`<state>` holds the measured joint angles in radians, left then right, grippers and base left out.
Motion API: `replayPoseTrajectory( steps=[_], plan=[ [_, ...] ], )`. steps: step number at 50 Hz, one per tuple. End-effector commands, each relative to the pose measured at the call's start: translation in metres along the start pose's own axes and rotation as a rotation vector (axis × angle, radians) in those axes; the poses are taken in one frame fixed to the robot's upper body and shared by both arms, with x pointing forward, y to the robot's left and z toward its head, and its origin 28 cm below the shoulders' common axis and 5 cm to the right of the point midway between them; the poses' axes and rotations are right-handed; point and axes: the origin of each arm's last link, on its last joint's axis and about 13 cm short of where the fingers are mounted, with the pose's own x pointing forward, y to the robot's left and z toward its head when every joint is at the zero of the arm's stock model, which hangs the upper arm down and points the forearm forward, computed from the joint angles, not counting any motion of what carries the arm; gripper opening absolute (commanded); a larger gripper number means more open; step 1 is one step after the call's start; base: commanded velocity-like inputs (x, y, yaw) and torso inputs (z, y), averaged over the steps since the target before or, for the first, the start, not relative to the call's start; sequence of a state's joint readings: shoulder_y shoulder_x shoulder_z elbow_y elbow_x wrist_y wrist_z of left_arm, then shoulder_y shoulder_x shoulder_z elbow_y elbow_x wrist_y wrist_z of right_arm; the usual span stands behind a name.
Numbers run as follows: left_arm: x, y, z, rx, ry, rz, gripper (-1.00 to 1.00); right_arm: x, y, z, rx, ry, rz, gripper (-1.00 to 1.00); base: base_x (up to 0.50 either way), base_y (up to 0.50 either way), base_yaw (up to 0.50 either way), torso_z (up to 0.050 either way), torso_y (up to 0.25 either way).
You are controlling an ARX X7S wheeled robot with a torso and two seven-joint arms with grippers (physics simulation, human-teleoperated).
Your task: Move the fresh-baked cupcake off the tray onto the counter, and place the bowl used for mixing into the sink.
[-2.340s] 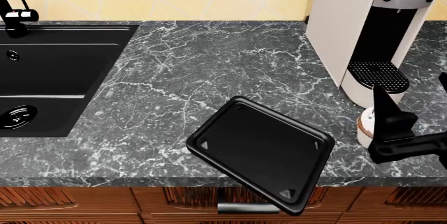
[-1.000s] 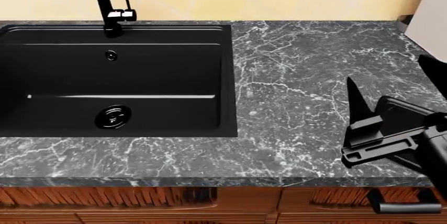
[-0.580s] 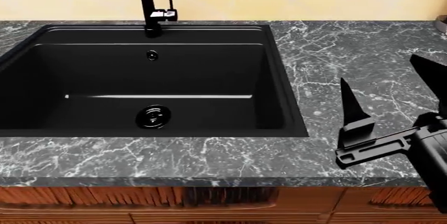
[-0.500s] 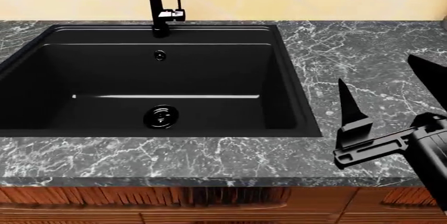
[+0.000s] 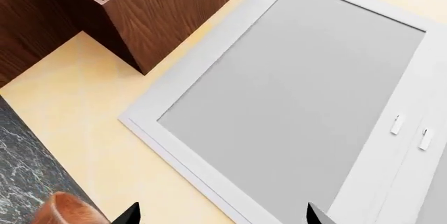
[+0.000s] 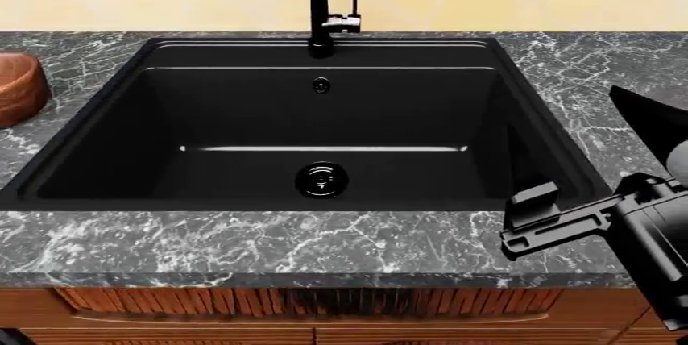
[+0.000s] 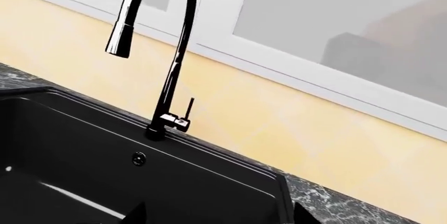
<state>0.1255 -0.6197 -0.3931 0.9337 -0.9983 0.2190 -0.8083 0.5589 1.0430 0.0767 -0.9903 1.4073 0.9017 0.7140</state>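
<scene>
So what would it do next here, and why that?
Probably reach the left arm toward the round reddish-brown wooden bowl. It sits on the dark marble counter left of the matte black sink, whose basin looks empty, so the bowl is not yet in. The right claw hangs open on the far side; the left claw's fingertips point near the bowl.

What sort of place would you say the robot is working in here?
Most likely a home kitchen: a black sink with a faucet is set into a marble counter, and a wooden bowl sits beside it.
</scene>
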Motion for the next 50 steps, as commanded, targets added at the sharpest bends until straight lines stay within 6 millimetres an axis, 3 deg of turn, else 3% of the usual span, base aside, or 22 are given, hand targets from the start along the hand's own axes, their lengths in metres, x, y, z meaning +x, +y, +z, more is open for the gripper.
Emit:
replayPoseTrajectory(
  steps=[1,50],
  plan=[
    [0.000,0.000,0.000,0.001,0.000,0.001,1.00,0.001,0.001,-0.001,0.004,-0.003,0.000,1.00,0.00,0.50,0.00,0.000,0.000],
    [0.000,0.000,0.001,0.000,-0.002,0.001,1.00,0.023,0.019,-0.005,0.026,-0.030,0.110,1.00,0.00,0.50,0.00,0.000,0.000]
  ],
)
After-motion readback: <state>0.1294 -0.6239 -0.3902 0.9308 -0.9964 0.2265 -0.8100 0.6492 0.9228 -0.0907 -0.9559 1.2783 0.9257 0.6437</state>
